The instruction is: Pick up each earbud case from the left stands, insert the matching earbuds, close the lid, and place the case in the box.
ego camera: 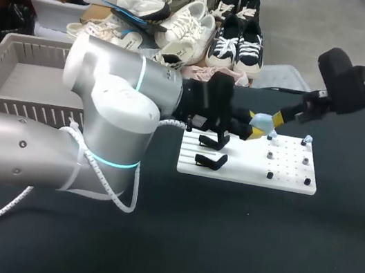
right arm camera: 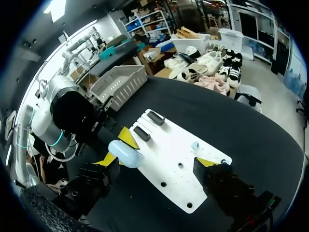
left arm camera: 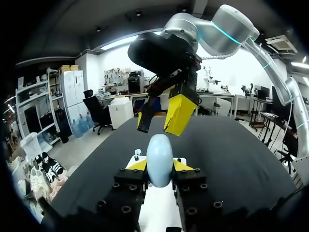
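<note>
Case (left arm camera: 159, 162) lifted, clamped in my left gripper (left arm camera: 159, 168) | right gripper (left arm camera: 162, 118) spread, empty | earbuds (ego camera: 307, 138) not yet inserted, I judge | lid-closing, box (ego camera: 22, 47) drop remaining

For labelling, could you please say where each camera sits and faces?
Head view: above, behind, looking down on the table; left gripper, right gripper show.
Left wrist view: along the left gripper, shut on the earbud case; right gripper ahead.
Right wrist view: past the open right gripper toward the left gripper.
Shared: the earbud case.
</note>
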Robot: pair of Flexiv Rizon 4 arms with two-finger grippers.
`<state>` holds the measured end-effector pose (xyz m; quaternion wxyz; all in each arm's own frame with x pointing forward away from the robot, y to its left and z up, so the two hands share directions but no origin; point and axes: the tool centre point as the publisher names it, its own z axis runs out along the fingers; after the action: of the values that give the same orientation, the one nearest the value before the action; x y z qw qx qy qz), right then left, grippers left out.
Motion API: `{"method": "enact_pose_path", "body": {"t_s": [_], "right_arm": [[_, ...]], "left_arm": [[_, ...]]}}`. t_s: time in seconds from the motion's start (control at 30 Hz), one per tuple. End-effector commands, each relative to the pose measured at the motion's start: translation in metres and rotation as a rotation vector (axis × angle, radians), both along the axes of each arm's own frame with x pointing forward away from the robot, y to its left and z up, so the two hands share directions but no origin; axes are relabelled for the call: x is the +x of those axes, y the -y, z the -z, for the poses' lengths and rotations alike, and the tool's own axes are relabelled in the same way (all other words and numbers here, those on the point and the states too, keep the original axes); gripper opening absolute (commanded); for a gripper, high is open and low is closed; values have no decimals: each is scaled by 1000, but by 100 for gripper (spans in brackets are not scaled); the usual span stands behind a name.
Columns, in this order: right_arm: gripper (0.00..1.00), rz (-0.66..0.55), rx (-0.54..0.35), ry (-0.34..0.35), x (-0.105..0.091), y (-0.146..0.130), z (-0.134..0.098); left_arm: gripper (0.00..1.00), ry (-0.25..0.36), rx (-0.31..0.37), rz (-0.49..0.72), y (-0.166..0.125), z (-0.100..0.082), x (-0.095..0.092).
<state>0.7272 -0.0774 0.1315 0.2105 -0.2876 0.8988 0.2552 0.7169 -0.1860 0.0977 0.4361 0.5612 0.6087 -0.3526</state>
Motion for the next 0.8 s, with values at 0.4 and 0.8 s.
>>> {"method": "enact_pose_path", "body": {"t_s": [0.4, 0.8], "right_arm": [[100, -5, 6, -3, -7, 0, 3], [100, -1, 18, -2, -7, 0, 7]], "left_arm": [[0, 9, -10, -18, 2, -6, 5], [0, 13, -18, -3, 2, -9, -3]]}}
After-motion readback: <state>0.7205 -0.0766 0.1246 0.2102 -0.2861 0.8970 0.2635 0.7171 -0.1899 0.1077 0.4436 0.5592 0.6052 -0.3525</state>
